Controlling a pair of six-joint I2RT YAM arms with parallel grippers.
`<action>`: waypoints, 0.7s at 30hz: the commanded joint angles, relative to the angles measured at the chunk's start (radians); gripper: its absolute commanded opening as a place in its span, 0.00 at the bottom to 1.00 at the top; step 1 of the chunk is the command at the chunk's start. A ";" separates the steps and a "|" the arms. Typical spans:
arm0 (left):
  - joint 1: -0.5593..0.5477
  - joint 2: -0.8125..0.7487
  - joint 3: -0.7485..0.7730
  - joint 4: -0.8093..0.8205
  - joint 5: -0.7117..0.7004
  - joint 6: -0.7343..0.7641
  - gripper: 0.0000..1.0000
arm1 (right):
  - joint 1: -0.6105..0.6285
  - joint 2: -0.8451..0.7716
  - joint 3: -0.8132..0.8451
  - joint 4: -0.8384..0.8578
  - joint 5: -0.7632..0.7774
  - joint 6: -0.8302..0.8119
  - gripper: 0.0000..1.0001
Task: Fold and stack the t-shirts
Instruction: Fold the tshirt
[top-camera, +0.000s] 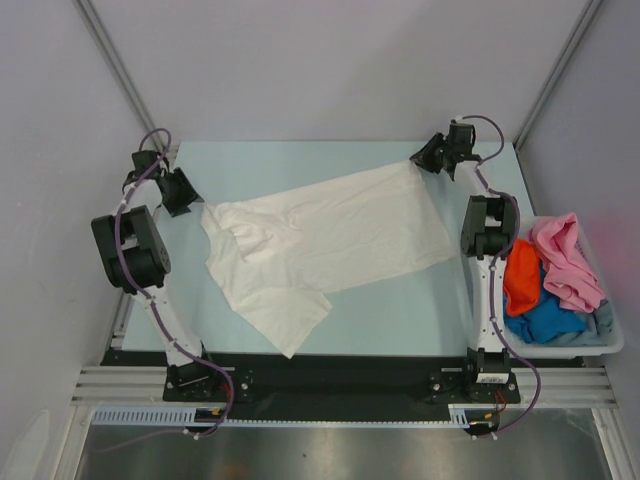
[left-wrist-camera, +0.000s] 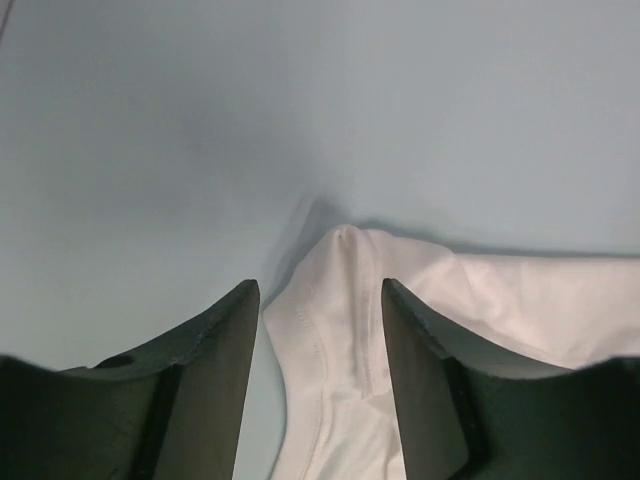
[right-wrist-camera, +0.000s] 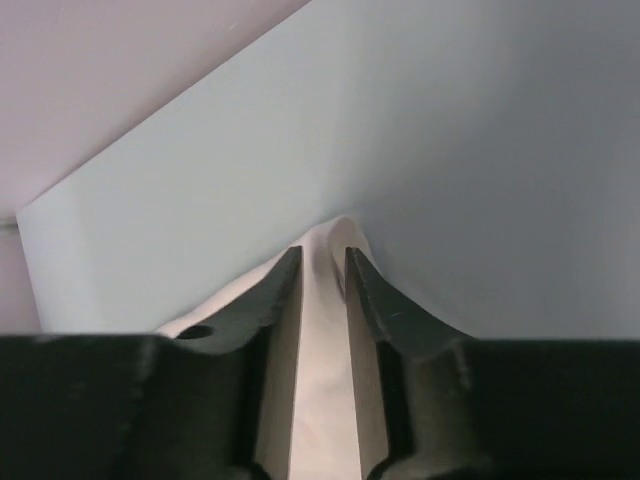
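Note:
A plain white t-shirt (top-camera: 330, 240) lies spread and slightly rumpled across the pale blue table. My left gripper (top-camera: 190, 203) is at its left corner. In the left wrist view that gripper (left-wrist-camera: 320, 290) is open, its jaws standing either side of a seamed fold of the white t-shirt (left-wrist-camera: 500, 300) without pinching it. My right gripper (top-camera: 418, 160) is at the far right corner. In the right wrist view it (right-wrist-camera: 322, 252) is slightly open around a ridge of the white cloth (right-wrist-camera: 335, 228). Pink (top-camera: 565, 265), orange (top-camera: 522, 275), bright blue (top-camera: 545, 318) and grey-blue (top-camera: 600, 320) t-shirts lie heaped in the bin.
The pale plastic bin (top-camera: 612, 346) stands at the table's right edge beside the right arm. Grey walls close in the back and both sides. A black rail with the arm bases runs along the near edge.

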 joint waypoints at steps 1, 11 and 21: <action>-0.033 -0.023 0.058 -0.050 -0.087 0.014 0.58 | -0.019 -0.013 0.057 -0.064 0.030 -0.010 0.35; -0.160 -0.346 -0.121 -0.136 -0.172 0.013 0.63 | -0.006 -0.194 0.126 -0.374 0.232 -0.162 0.76; -0.253 -0.567 -0.524 -0.084 0.123 -0.094 0.53 | 0.282 -0.402 -0.107 -0.403 0.090 -0.236 0.53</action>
